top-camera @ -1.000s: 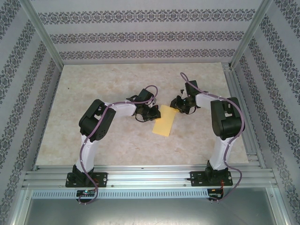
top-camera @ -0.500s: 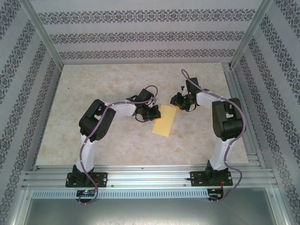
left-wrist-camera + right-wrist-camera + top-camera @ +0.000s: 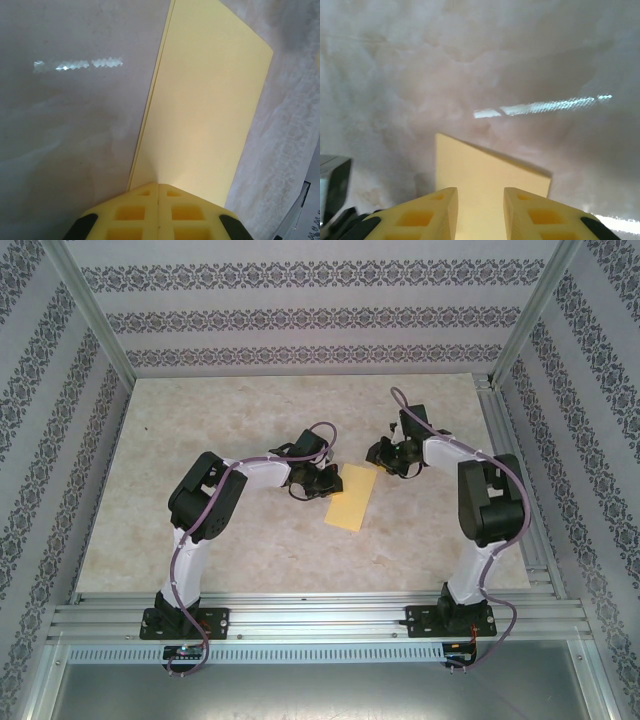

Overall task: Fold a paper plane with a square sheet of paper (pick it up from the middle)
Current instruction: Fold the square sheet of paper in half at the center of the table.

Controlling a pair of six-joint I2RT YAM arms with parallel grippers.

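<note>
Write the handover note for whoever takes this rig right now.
Left gripper: shut, tips at the middle of one long edge of the paper; pinching or pressing, I cannot tell which.
Right gripper: open, fingers apart over one end of the paper, not gripping.
Paper: lies on the table between the two grippers, doubled into a narrow rectangle.
Done: the first fold in half.
Left: all later folds; no pointed nose yet.

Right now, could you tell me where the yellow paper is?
The paper lies centrally in the top view, between the left end effector and right end effector.
</note>
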